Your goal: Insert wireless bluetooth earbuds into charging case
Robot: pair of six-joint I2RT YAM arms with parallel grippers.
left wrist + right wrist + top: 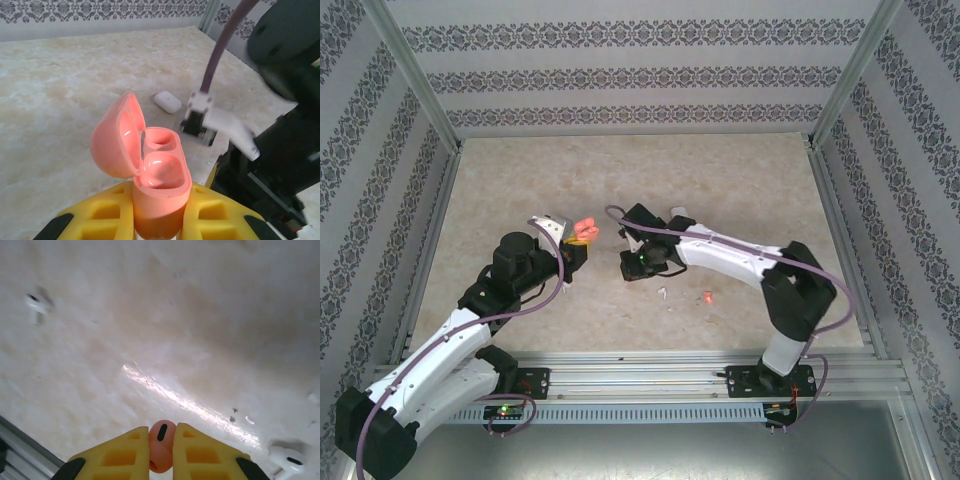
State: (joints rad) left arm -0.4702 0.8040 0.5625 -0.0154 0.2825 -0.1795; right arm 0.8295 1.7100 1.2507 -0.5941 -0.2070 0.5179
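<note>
Right wrist view showed one salmon-pink earbud (161, 436) pinched in the right jaws, whose yellow pads (122, 455) had closed narrowly on it. Its rounded, glossy head bore a small dark oval slot and faced the camera, above the desk (175, 315). Two white earbuds lay on that surface, both blurred, one (36, 307) at the upper left and the other (287, 460) at the lower right.

Seen from the top external view, a second pink earbud (706, 297) and one of the white earbuds (662, 292) lay near each other on the desk, close by the right arm (740, 260).

Left wrist view had the open salmon-pink case (160, 165) standing upright in the left jaws, gripped by its lower body between ribbed yellow fingers (100, 215). Its lid was hinged back to the left, exposing two smooth, shiny wells. A closed white case (167, 101), pebble-shaped, lay on the desk beyond it.

From above, both arms reached inward to the desk's middle. The left arm (450, 340) slanted up and to the right from its base. The right arm was bent at the elbow and stretched leftward with its wrist tipped down. The two sets of jaws were near but apart.

The desk was beige, marbled and faintly glossy. The arms had white shells, black joints and purple cables.
</note>
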